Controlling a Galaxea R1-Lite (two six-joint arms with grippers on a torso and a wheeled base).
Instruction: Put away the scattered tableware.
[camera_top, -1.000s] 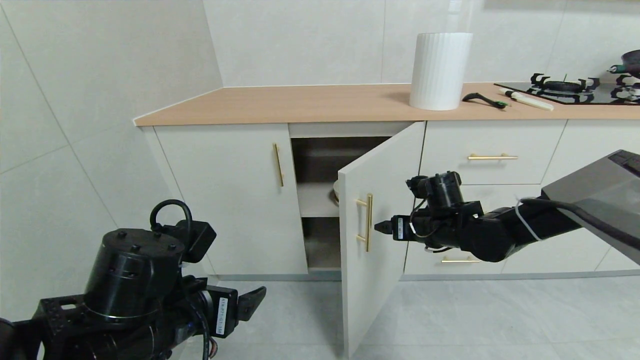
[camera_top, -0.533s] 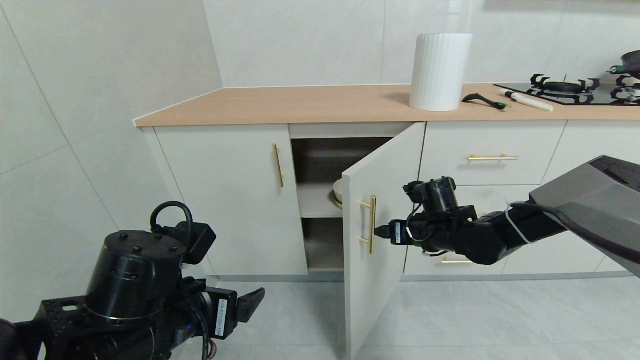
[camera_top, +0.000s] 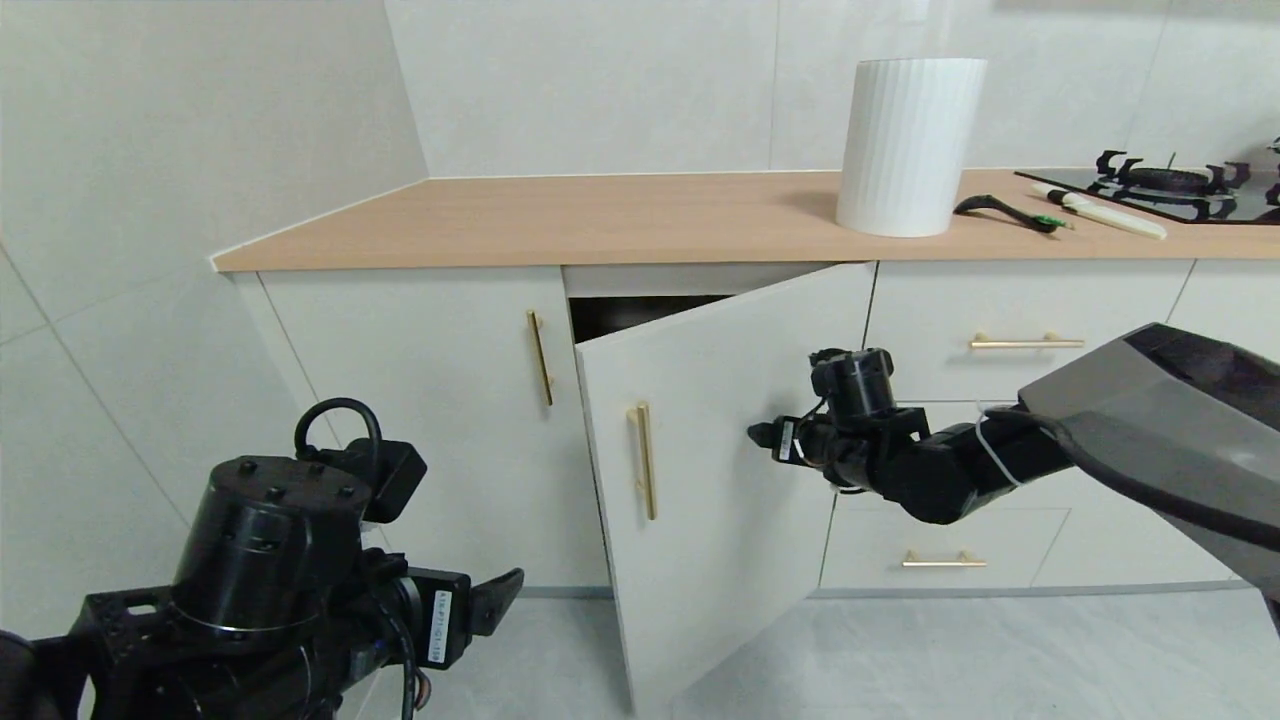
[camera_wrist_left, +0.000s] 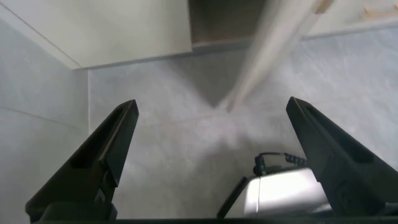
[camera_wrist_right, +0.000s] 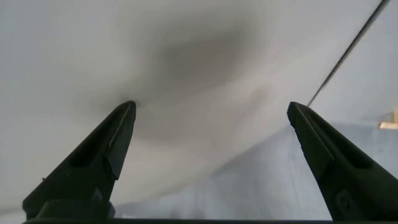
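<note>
Left gripper (camera_top: 490, 605) hangs open, low and idle. Cabinet door (camera_top: 720, 520) has swung nearly shut, hiding the bowl seen shelved inside earlier. Right gripper (camera_top: 762, 434), fingers spread, now sits against its face. Judgement: stowing done, closing underway.

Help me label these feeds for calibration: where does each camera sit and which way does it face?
Head view: on the head, facing forward and down at the cabinet door and countertop; left gripper low, right gripper at the door.
Left wrist view: on that wrist, facing down at the floor and door's bottom corner; own open fingers.
Right wrist view: on that wrist, facing the door's front up close; own open fingers.
Shared: all three show the door.
</note>
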